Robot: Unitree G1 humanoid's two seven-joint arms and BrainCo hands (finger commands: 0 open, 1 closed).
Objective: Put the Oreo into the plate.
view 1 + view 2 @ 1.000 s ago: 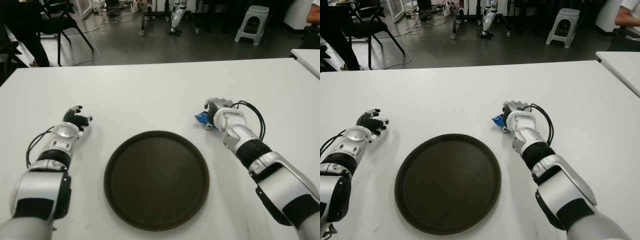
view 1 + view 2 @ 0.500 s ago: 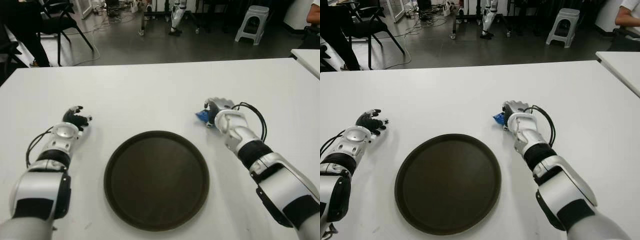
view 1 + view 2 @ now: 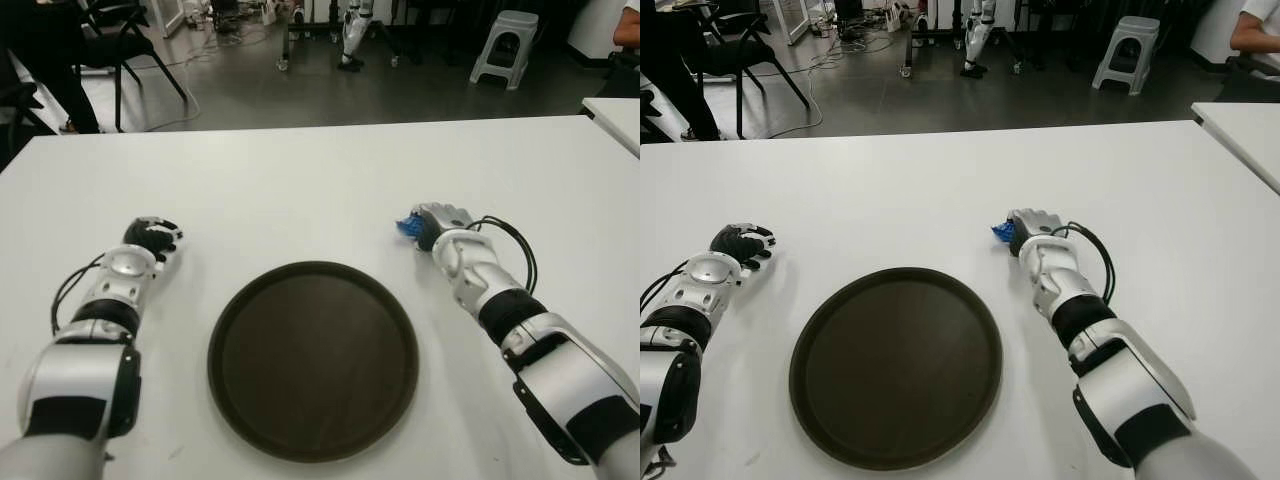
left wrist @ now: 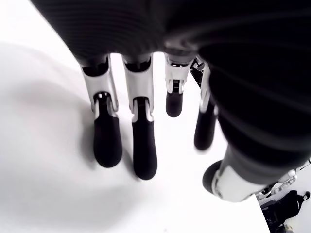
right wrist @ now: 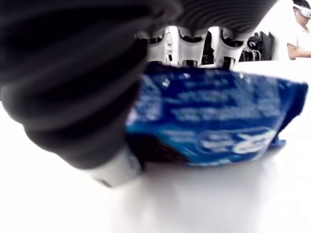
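Right hand (image 3: 440, 222) right of centre in the left eye view, fingers curled around the Oreo (image 3: 406, 227), a blue packet poking out on the hand's left edge. Packet close against the palm and down by the table (image 3: 300, 180) in the right wrist view, beyond the upper right rim of the plate (image 3: 312, 360). Plate dark, round, lower centre. Left hand (image 3: 150, 240) at left of the frame, fingers (image 4: 107, 141) loosely extended over bare table, holding nothing.
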